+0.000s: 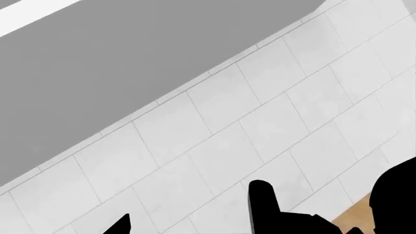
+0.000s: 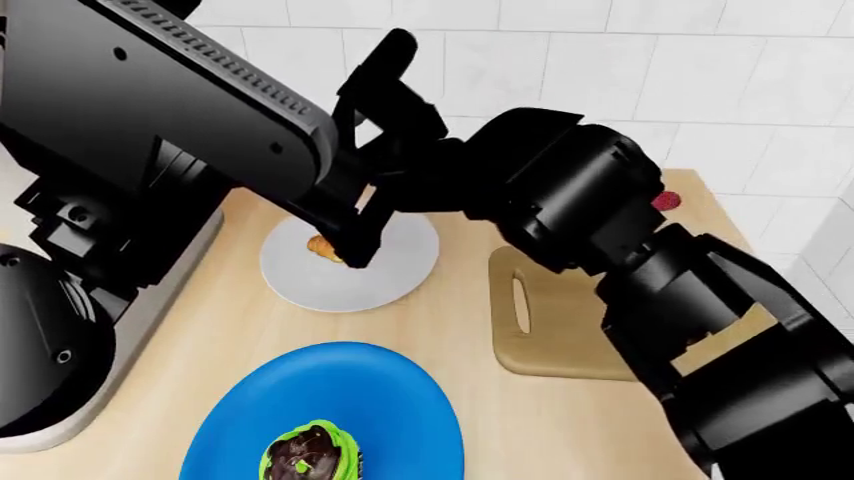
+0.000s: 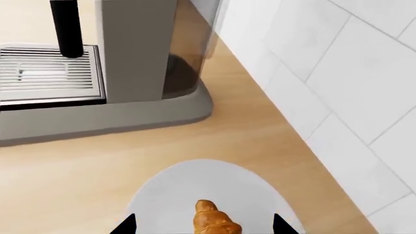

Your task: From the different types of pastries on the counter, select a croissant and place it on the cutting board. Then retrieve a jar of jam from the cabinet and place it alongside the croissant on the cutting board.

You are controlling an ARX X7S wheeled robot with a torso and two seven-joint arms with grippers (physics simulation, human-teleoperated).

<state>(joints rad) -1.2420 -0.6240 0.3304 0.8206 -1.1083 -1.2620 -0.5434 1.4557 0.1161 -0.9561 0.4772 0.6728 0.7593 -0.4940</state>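
The croissant (image 3: 213, 223) (image 2: 320, 245) lies on a round grey plate (image 3: 175, 192) (image 2: 394, 268) on the counter (image 2: 454, 350). My right gripper (image 3: 204, 225) (image 2: 350, 240) hangs open well above it, not touching it. The cutting board (image 2: 567, 335) lies bare to the right of the plate, partly under my right arm. A cupcake (image 2: 312, 456) sits on a blue plate (image 2: 400, 400) at the front. My left gripper (image 1: 192, 214) (image 2: 391, 58) is raised, open and empty, facing the tiled wall. The jar of jam is out of view.
A grey coffee machine (image 3: 123, 63) (image 2: 80, 300) stands on the counter left of the grey plate. A small red strawberry (image 2: 665, 200) lies near the wall behind the board. The white tiled wall (image 1: 260, 126) runs along the back, with a flat grey surface (image 1: 97, 68) above it.
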